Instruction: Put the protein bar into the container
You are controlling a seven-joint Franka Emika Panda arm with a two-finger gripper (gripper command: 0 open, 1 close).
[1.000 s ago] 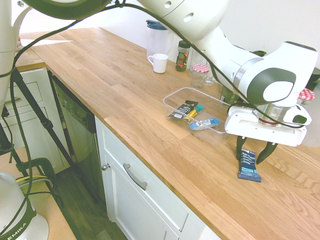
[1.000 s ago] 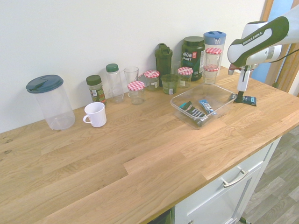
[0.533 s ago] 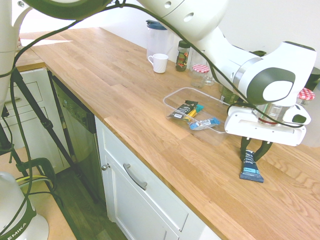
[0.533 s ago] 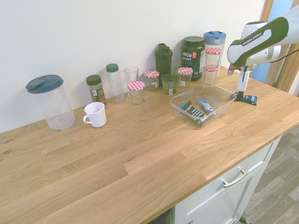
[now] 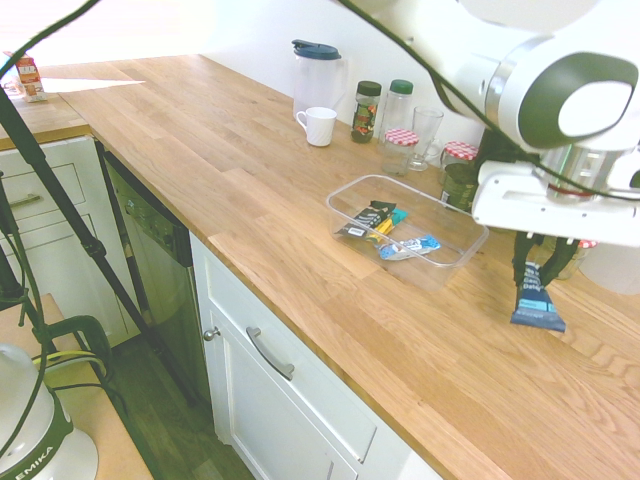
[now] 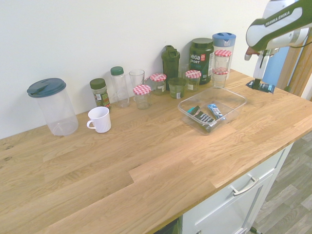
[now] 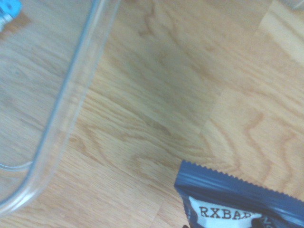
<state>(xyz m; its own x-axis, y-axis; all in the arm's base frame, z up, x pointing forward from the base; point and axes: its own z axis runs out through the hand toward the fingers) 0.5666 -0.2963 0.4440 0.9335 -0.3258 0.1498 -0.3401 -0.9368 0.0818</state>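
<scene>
In the first exterior view I am seeing my gripper (image 5: 537, 268) clenching the protein bar (image 5: 535, 303), which was lying on the worktop (image 5: 250, 190) a moment ago and is now hanging clear of it, just beside the container (image 5: 452, 221). In the second exterior view the bar is dangling above the wood, so the lift is succeeding and carrying it over the container comes next. In the wrist view the wrapper's navy end is showing beside the clear rim
</scene>
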